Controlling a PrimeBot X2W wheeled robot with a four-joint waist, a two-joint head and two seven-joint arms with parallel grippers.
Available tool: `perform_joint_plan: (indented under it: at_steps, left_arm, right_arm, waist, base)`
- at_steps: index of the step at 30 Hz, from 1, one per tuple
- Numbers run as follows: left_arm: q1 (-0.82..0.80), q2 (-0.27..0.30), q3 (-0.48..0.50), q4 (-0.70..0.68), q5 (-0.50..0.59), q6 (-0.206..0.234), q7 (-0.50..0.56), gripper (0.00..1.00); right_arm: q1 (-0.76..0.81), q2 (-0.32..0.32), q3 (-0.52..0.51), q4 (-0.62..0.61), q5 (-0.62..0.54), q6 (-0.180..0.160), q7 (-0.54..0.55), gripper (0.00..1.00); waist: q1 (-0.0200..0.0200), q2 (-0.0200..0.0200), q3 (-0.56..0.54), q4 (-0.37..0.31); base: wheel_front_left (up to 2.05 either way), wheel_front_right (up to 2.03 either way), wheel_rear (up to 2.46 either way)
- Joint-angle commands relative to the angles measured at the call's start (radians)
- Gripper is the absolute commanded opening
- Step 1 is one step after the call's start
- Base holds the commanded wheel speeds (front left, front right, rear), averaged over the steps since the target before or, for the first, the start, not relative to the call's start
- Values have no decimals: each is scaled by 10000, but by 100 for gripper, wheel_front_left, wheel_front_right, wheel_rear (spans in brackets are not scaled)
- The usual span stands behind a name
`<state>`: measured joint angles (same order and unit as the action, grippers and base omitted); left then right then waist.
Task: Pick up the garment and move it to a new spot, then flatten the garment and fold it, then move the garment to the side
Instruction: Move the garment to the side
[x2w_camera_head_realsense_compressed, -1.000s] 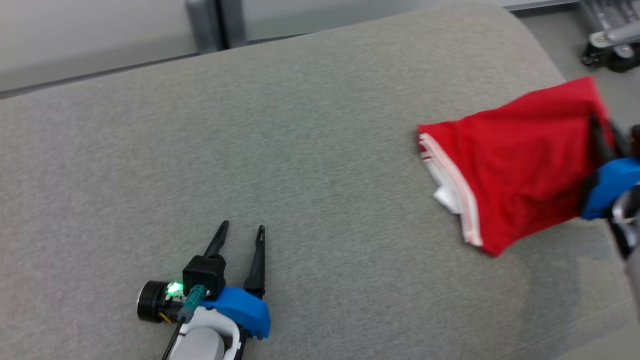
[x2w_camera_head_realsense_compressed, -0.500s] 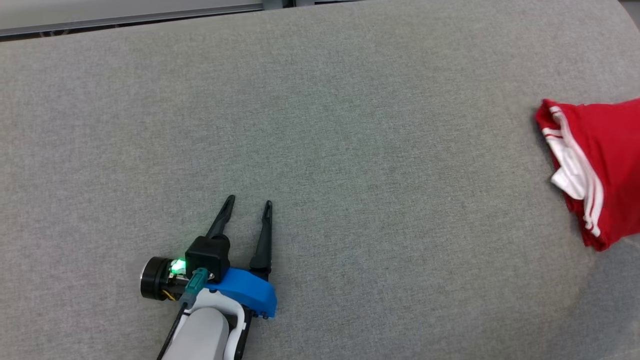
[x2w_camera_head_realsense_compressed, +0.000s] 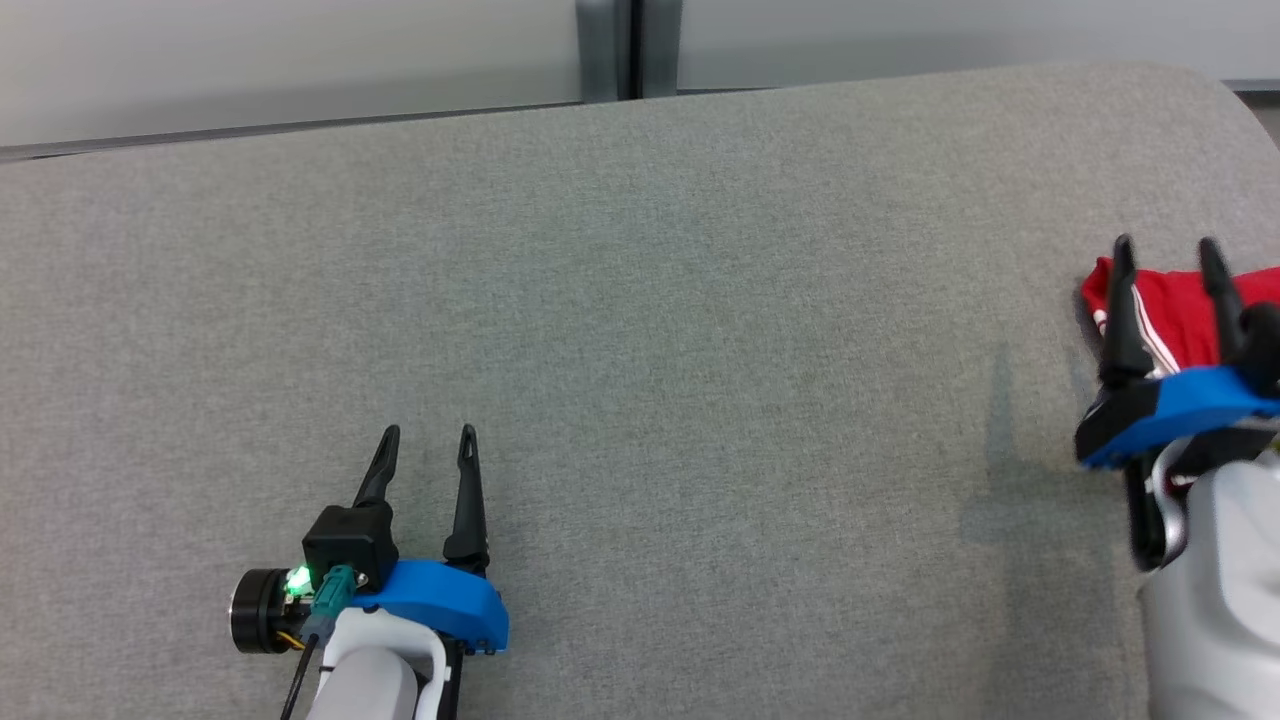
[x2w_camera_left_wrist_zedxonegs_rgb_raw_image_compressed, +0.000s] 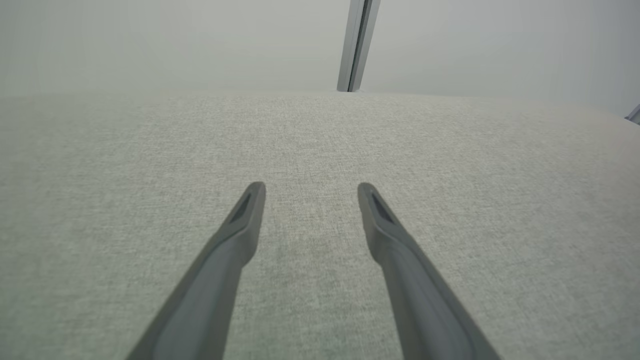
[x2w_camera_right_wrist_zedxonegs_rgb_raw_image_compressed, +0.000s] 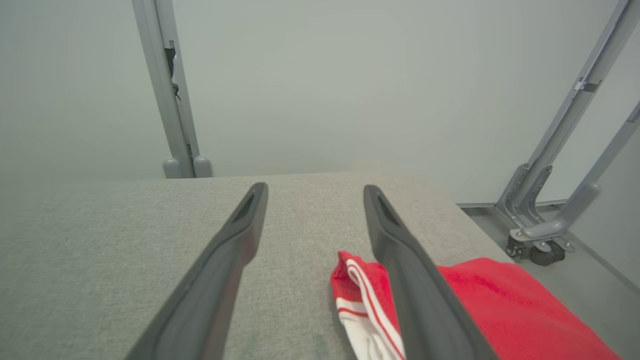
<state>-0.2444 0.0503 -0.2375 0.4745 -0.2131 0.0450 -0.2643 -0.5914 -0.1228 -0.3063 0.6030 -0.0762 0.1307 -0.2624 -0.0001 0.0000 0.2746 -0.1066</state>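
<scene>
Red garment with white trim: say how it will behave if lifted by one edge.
Probably floppy: the red fabric garment lies in soft folded layers, so it likely drapes and unfolds. Likely light: thin cloth. The grey woven surface may grip it when pushed.

I take this for a lab or test room. The desk (x2w_camera_head_realsense_compressed: 640, 300) before me is one broad slab wrapped in plain grey fabric, with a rounded corner at the upper right of the head view. Behind it, along the top of that frame, runs a smooth pale wall (x2w_camera_head_realsense_compressed: 250, 60) of flat panels that meet at a grey metal post (x2w_camera_head_realsense_compressed: 603, 50). At the right edge of the right wrist view, slanted grey metal struts (x2w_camera_right_wrist_zedxonegs_rgb_raw_image_compressed: 582, 87) come down to a foot on a dark caster (x2w_camera_right_wrist_zedxonegs_rgb_raw_image_compressed: 542, 252), which stands on a smooth grey floor (x2w_camera_right_wrist_zedxonegs_rgb_raw_image_compressed: 595, 280). That looks like rig hardware on wheels, the kind found in a robotics workspace.
</scene>
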Motion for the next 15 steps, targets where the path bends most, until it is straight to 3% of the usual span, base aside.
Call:
perform_joint_plan:
  at_steps: [1, 7, 15]
  left_arm:
    - [264, 1, 191, -108, -43, 142, 1, 100]
    - [665, -2, 519, -153, -66, 276, 1, 100]
    - [1118, 1, 812, -196, -17, 370, 0, 100]
  right_arm:
    - [923, 342, 551, -227, 578, 1, -36, 100]
    - [2150, 695, 1432, -316, 1127, 1, -36, 100]
    - [3052, 700, 2081, -294, 1518, 1, -36, 100]
  waist:
    - [1, 0, -318, 210]
    - [1, 0, -900, 544]
    - [1, 0, -1536, 711]
  base:
    - [0, 0, 0]
    - [0, 0, 0]
    - [0, 0, 0]
